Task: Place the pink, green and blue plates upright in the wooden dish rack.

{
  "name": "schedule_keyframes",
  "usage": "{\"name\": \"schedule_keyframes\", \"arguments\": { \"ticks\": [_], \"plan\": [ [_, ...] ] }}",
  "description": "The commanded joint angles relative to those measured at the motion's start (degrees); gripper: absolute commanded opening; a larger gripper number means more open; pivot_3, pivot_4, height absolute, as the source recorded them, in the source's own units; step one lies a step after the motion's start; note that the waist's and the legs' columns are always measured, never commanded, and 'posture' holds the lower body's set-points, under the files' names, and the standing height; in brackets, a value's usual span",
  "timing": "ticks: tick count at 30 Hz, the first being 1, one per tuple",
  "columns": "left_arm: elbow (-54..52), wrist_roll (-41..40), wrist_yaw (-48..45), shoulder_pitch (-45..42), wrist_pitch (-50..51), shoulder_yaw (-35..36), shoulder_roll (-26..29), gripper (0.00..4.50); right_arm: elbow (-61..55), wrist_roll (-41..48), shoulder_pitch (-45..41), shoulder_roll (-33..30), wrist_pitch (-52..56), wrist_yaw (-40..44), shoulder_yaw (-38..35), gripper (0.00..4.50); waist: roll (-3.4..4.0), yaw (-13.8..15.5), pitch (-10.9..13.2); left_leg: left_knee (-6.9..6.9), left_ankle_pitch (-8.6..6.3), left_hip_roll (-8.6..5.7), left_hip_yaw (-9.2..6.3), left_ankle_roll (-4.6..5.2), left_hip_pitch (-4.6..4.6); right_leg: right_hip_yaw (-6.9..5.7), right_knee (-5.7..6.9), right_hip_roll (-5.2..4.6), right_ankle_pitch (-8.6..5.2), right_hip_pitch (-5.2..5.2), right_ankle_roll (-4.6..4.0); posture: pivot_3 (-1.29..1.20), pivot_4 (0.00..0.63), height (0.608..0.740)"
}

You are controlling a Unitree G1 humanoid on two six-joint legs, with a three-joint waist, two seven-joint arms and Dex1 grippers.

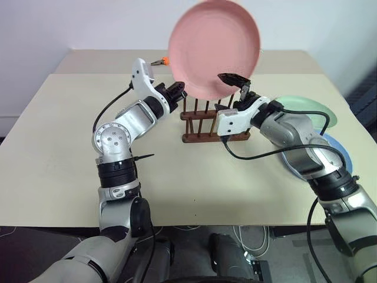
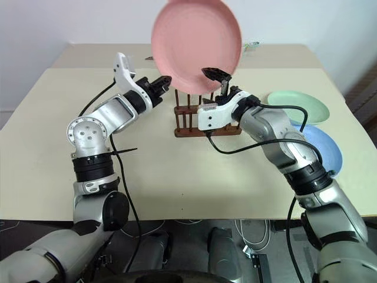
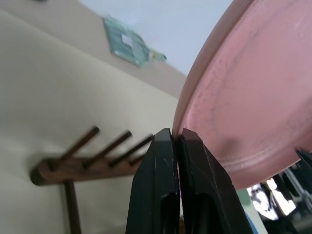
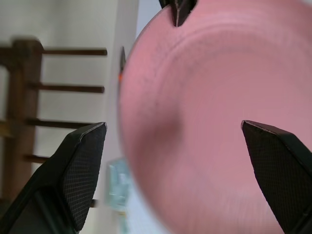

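The round matte pastel pink plate (image 1: 214, 47), judged stiff, light and smooth-rimmed, is held upright above the dark brown wooden dish rack (image 1: 213, 121) by the left gripper (image 1: 178, 90) pinched shut on its lower rim, while the right gripper (image 1: 237, 87) is spread wide beside it.

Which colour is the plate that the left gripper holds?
Pink plate; it shows best in the left eye view.

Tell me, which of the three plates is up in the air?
The pink plate. The left end effector pinches its rim and holds it upright above the wooden dish rack. The green plate and blue plate lie flat on the table.
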Motion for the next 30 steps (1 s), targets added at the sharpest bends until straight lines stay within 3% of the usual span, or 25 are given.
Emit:
{"name": "schedule_keyframes", "arguments": {
  "ticks": [1, 8, 9, 12, 16, 19, 21, 23, 27, 30],
  "plan": [
    [-3.53, -2.47, 2.20, -0.89, 1.90, -0.19, -0.75, 0.00, 3.31, -3.33, -1.41, 0.61, -0.82, -3.62, -0.62, 3.68, -0.01, 0.04, 0.01, 0.00, 0.01, 0.00, 0.00, -0.02, 0.00, 0.01, -0.01, 0.00, 0.00, 0.00, 0.00, 0.00, 0.150, 0.740],
    [-3.60, -4.78, 3.84, -0.58, 1.26, 1.55, -2.60, 0.00, 2.78, -3.89, 0.07, 0.70, -1.44, -4.24, -1.92, 0.20, -0.01, -0.03, 0.01, 0.00, 0.03, -0.01, 0.00, -0.05, 0.00, 0.02, -0.01, 0.00, 0.00, 0.01, -0.01, 0.00, 0.150, 0.740],
    [-3.33, -5.58, 3.79, -0.89, 0.13, 2.47, -3.14, 0.29, 2.45, -4.02, 0.25, 0.61, -1.41, -4.46, -2.12, 0.00, -0.01, -0.03, 0.01, 0.01, 0.03, -0.01, 0.01, -0.05, 0.00, 0.03, -0.01, 0.00, 0.00, 0.01, -0.01, 0.00, 0.150, 0.740],
    [-2.65, -5.72, 3.55, -2.46, -5.23, 4.64, -3.89, 1.40, 0.62, -3.59, 0.99, 0.34, -1.64, -5.12, -3.21, 0.00, -0.01, 0.06, 0.02, 0.02, 0.04, 0.00, 0.01, -0.07, 0.00, 0.02, -0.02, 0.00, 0.00, 0.03, 0.00, 0.00, 0.150, 0.740],
    [-0.56, -3.05, 1.08, -5.30, -15.67, 6.67, -1.38, 3.37, -3.71, 2.00, 3.35, 0.65, -1.18, -4.22, -8.03, 0.00, -0.06, 0.06, 0.05, 0.01, 0.05, -0.01, 0.02, -0.08, -0.01, 0.02, -0.04, 0.00, 0.00, 0.02, -0.01, 0.00, 0.150, 0.740],
    [1.53, 8.74, -7.61, -3.85, -23.82, 0.24, 8.64, 3.37, -11.80, 22.41, 8.04, 3.58, 4.15, 3.91, -17.17, 0.00, -0.05, -0.02, 0.04, -0.03, 0.05, 0.00, 0.07, -0.08, 0.02, 0.05, -0.06, 0.00, 0.00, 0.03, -0.01, 0.00, 0.150, 0.740],
    [2.25, 19.07, -17.96, 0.86, -29.99, -8.99, 17.58, 3.37, -19.86, 42.86, 10.83, 6.74, 16.90, 12.25, -24.71, 0.00, 0.03, -0.41, 0.01, -0.08, 0.04, 0.07, 0.08, -0.06, 0.05, 0.09, -0.08, 0.10, 0.01, 0.05, -0.02, 0.00, 0.150, 0.740],
    [2.87, 23.99, -26.64, 5.39, -35.05, -14.39, 22.89, 3.37, -24.87, 57.85, 11.54, 8.01, 28.53, 16.39, -30.86, 0.00, 0.08, -0.27, 0.03, -0.10, -0.13, 0.08, 0.12, 0.24, 0.10, 0.17, -0.06, 0.12, 0.00, 0.06, -0.03, 0.00, 0.150, 0.740],
    [-0.12, 25.56, -43.15, 13.50, -39.56, -20.12, 28.84, 3.37, -28.23, 81.59, 10.19, 7.94, 44.26, 19.04, -39.93, 0.00, 0.07, 0.31, 0.06, 0.00, -0.20, 0.06, -0.01, 0.37, 0.00, 0.11, -0.10, 0.08, 0.01, 0.08, -0.11, 0.00, 0.150, 0.740],
    [-4.80, 24.75, -53.90, 18.40, -39.13, -23.92, 32.73, 3.37, -26.11, 90.08, 8.59, 6.93, 51.01, 18.78, -42.77, 0.00, 0.15, 0.02, 0.11, -0.03, -0.21, 0.08, -0.01, 0.38, -0.03, 0.09, -0.10, 0.05, -0.09, 0.04, -0.31, 0.00, 0.150, 0.740]
  ]
}}
